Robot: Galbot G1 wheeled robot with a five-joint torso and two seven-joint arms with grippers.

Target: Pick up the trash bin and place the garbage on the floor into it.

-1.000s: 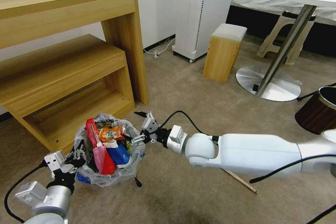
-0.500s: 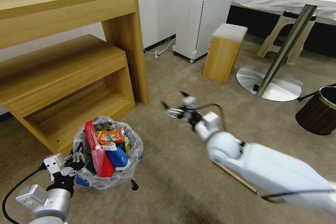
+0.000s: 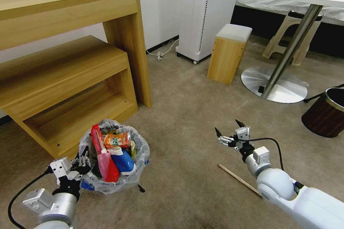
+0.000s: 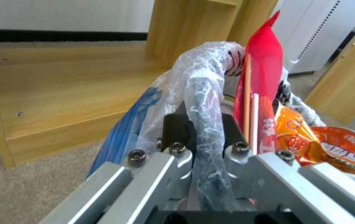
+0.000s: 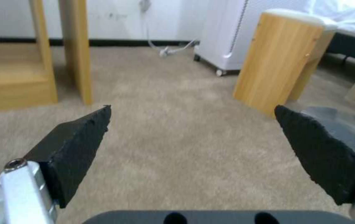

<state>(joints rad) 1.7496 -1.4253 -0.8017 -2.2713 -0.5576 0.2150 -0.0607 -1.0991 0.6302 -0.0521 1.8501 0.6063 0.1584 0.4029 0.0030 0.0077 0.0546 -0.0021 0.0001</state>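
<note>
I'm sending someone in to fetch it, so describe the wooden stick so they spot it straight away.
Start at the round table's metal base and come toward the robot across the beige carpet. The wooden stick lies flat there, beside the open right gripper. It is thin, pale and alone; the other rubbish sits in the trash bin.

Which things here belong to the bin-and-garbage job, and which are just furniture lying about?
Job: trash bin, its rim clamped by left gripper; wrappers inside; wooden stick on the floor; open right gripper above carpet.

Bystanders: wooden shelf, small stool, brown bin, round table.
</note>
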